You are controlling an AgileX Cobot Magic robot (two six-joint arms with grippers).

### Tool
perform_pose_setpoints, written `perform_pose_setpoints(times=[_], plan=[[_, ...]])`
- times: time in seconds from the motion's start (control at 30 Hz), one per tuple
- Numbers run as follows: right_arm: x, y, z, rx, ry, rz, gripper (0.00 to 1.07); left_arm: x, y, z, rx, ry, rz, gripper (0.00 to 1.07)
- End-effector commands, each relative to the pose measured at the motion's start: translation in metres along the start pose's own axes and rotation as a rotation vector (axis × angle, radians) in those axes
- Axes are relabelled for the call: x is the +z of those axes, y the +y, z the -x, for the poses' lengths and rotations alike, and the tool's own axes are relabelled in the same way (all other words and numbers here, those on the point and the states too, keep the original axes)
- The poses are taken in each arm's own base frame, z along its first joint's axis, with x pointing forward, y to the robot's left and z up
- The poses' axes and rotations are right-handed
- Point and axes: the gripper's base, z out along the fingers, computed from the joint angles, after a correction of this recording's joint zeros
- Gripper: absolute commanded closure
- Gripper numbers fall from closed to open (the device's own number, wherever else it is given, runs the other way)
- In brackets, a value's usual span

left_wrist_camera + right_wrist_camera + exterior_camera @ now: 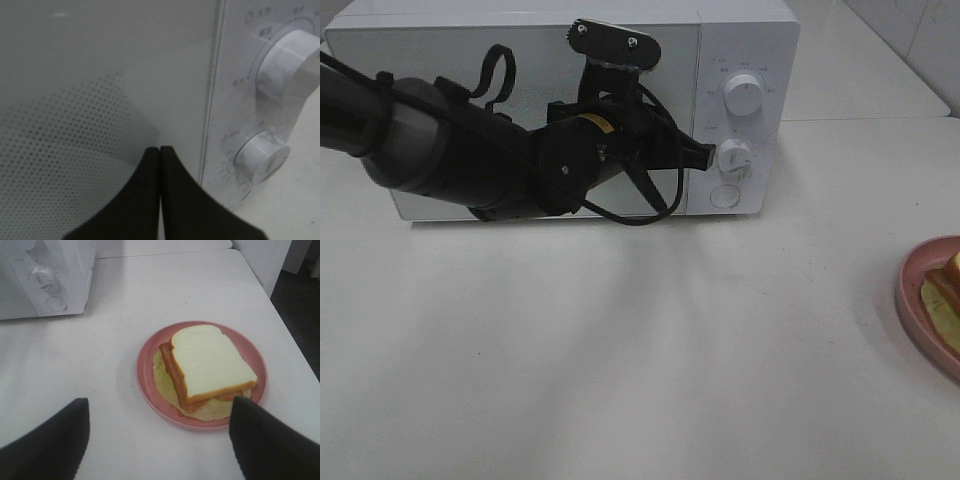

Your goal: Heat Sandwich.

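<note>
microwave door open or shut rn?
Shut. The microwave door lies flush with the control panel in the exterior high view, and the left wrist view shows only a thin seam between them. The sandwich sits outside on its pink plate.

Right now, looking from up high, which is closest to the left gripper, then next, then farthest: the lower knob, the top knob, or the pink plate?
From the left gripper:
1. Lower knob, right at its tips.
2. Top knob, above on the microwave panel.
3. Pink plate, far off at the table's right edge.

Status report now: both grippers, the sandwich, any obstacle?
Left gripper shut, at microwave door edge near the dials. Right gripper open above the sandwich on pink plate. Door closed.
</note>
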Motion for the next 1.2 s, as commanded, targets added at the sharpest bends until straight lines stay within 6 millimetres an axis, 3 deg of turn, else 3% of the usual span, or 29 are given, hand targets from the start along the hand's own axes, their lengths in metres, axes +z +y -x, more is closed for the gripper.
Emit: perform_pose_setpoints(times=[0.03,0.5,0.83,1.2], plan=[[-0.003,0.0,-0.002,-0.006,-0.037,0.0,0.32,0.006,0.022,0.016,-0.072,-0.106,0.12,1.07],[-0.003,0.0,-0.002,-0.006,-0.037,0.0,0.32,0.004,0.02,0.018,-0.068,-0.112,0.115,1.07],[-0.003,0.0,-0.002,-0.005,-0.037,0.001,0.32,-0.005,0.015,0.025,-0.082,-0.014,0.036,1.07],[-0.003,0.0,-0.002,-0.004,-0.036,0.003,0.32,-0.04,0.008,0.03,-0.094,0.192,-0.113,1.07]])
